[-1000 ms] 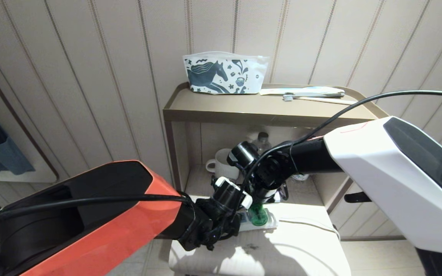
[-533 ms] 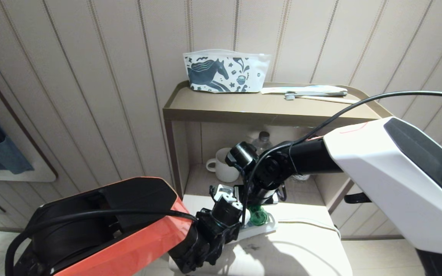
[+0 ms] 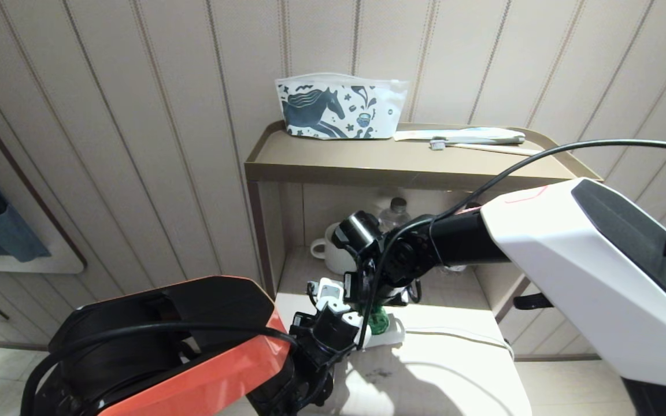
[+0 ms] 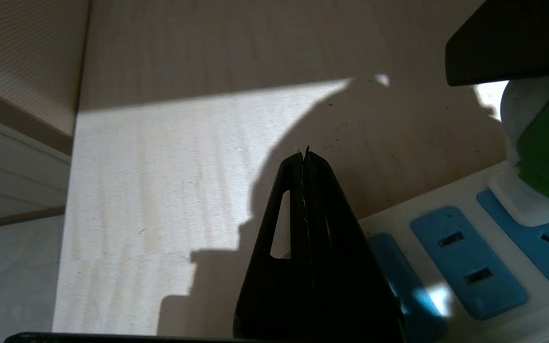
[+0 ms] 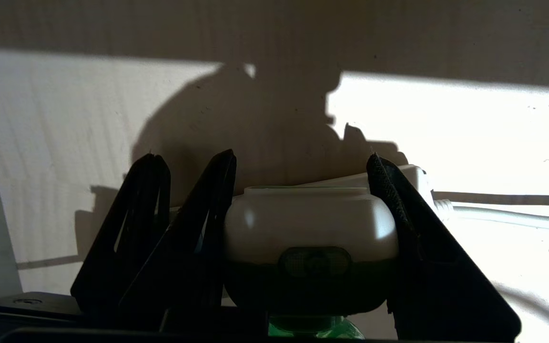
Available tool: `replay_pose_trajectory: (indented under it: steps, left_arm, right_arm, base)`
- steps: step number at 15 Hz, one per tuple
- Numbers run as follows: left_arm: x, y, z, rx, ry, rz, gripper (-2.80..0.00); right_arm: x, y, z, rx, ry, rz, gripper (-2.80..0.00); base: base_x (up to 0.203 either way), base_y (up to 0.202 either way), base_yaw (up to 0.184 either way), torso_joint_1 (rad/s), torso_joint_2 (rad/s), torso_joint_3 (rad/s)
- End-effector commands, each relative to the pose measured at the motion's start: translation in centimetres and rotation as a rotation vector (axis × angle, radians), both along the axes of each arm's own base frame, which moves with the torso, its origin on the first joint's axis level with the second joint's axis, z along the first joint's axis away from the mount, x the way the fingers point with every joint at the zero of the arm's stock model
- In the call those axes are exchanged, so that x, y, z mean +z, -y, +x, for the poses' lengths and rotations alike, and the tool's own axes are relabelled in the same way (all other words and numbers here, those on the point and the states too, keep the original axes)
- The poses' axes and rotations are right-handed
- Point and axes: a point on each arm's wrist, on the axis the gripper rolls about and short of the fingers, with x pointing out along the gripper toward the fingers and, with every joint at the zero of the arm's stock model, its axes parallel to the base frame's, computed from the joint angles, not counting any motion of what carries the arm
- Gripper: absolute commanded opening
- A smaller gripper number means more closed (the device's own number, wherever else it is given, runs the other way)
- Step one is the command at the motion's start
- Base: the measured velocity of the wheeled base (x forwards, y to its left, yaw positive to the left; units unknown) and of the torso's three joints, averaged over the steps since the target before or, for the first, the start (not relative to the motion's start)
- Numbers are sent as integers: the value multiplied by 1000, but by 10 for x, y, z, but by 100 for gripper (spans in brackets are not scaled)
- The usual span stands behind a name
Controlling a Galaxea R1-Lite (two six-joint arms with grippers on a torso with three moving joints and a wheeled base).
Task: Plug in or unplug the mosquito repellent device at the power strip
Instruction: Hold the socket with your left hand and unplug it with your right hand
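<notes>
Fingers of the right gripper (image 5: 303, 190) are pinching the mosquito repellent device (image 5: 309, 227), which is sitting on the power strip (image 4: 470, 267). The left gripper (image 4: 305, 157), jaws pressed together, is hovering over the strip's near end, crowding in beside it.

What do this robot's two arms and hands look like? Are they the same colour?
No. The left arm has an orange-red shell with black parts, the right arm a white shell with a black panel and a thin red mark. Black cables run along both. Each hand has flat, black, wedge-shaped fingers.
</notes>
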Motion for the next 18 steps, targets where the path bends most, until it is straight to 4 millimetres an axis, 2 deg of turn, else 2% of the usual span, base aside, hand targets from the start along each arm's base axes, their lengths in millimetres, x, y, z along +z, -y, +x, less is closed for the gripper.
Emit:
replay_pose_trajectory:
  steps: [1,9,14,18]
  left_arm:
    - [1,1,-2,-6,2,-4,-280]
    - [2,2,-3,-17,6,6,-280]
    - [1,4,-2,-13,8,-5,-280]
    - [18,6,-1,-13,34,-41,-280]
  right_arm:
    - [14,-2,3,-26,63,27,-280]
    - [31,-4,1,-91,157,23,-280]
    - [17,-7,3,-114,145,22,-280]
    - [11,-8,5,-115,137,15,-280]
  base:
    - [0,0,0,0,0,0]
    - [0,0,0,0,0,0]
    - [0,0,0,0,0,0]
    - [0,0,0,0,0,0]
